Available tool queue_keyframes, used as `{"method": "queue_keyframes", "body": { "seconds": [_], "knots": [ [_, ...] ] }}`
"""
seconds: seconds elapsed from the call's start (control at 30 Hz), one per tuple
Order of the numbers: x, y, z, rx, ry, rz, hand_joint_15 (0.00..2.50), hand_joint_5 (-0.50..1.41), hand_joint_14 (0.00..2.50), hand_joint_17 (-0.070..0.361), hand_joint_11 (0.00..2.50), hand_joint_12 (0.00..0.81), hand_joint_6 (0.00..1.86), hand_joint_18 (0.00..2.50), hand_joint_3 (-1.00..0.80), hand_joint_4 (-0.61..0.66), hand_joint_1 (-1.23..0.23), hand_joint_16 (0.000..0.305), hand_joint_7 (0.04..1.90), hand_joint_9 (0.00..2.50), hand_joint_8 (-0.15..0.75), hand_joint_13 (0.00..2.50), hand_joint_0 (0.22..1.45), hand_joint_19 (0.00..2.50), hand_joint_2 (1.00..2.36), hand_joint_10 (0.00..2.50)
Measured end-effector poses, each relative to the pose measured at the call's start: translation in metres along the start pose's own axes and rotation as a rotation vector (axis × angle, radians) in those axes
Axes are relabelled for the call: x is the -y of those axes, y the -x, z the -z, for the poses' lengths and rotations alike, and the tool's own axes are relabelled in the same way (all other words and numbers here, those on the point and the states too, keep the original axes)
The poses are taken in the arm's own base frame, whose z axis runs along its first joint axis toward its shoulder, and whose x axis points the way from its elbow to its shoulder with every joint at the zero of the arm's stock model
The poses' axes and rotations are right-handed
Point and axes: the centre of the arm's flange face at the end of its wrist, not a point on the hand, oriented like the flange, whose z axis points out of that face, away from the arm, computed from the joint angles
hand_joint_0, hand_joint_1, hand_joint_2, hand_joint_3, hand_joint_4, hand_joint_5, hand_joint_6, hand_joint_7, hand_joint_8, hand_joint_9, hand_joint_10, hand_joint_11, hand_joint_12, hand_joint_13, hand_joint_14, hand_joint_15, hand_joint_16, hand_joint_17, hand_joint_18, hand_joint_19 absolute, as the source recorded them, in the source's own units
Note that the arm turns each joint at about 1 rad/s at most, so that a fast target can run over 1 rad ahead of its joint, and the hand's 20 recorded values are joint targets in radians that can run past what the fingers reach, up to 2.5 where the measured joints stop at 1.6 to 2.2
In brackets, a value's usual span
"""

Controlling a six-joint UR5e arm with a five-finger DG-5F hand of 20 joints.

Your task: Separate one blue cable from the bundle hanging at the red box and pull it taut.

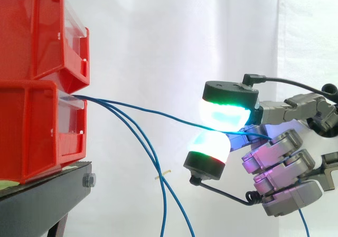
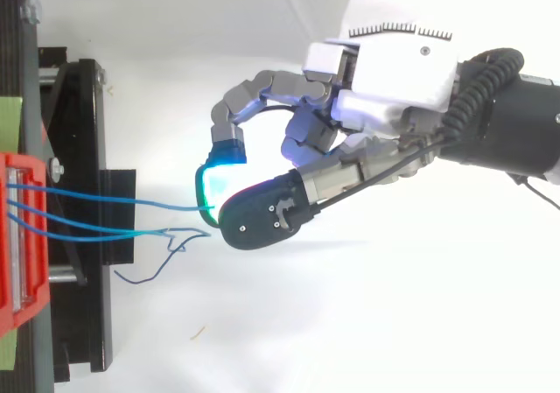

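The hand [image 1: 285, 168] pinches 1 blue cable [image 1: 158, 114] between 2 glowing pads [image 1: 224, 113], with the remaining fingers curled clear below, probably so that the grip takes that strand alone. The blue cable runs left, slightly bowed and not yet taut, to the front edge of the lower red box [image 1: 37, 126]. 2 other cables [image 1: 156, 163] droop from the same edge, apart from the hand.

red bins [image 1: 42, 115] block left | blue cables [image 1: 158, 113] cross middle — right free
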Motion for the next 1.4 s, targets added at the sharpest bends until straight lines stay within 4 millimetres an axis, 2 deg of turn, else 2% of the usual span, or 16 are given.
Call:
{"method": "queue_keyframes", "body": {
  "seconds": [0.13, 0.53, 0.73, 0.83, 1.4],
  "knots": [
    [0.0039, -0.0016, 0.0012, -0.002, -0.005, -0.013, 1.37, -0.15, 1.8, 0.084, 1.5, 0.354, 0.91, 1.45, -0.2, -0.01, -0.8, 0.037, 1.11, 1.24, 0.297, 1.19, 0.67, 1.74, 1.02, 1.59],
    [0.0073, -0.0052, 0.0021, -0.007, -0.008, 0.007, 1.36, -0.15, 1.84, 0.085, 1.5, 0.354, 0.91, 1.46, -0.2, -0.02, -0.79, 0.038, 1.11, 1.23, 0.299, 1.18, 0.67, 1.74, 1.02, 1.67],
    [0.0072, -0.0061, 0.0022, -0.008, -0.007, 0.01, 1.36, -0.15, 1.84, 0.086, 1.49, 0.363, 0.91, 1.47, -0.2, -0.02, -0.79, 0.038, 1.1, 1.22, 0.304, 1.18, 0.67, 1.73, 1.02, 1.71],
    [0.0072, -0.0062, 0.0022, -0.008, -0.008, 0.01, 1.36, -0.15, 1.73, 0.085, 1.47, 0.355, 0.91, 1.46, -0.19, -0.02, -0.79, 0.038, 1.1, 1.21, 0.31, 1.2, 0.67, 1.72, 1.02, 1.72],
    [0.0073, -0.0062, 0.0022, -0.008, -0.007, 0.01, 1.38, -0.14, 1.81, 0.085, 1.46, 0.361, 0.91, 1.5, -0.18, -0.02, -0.8, 0.038, 1.11, 1.21, 0.307, 1.23, 0.68, 1.78, 1.02, 1.78]
  ]
}}
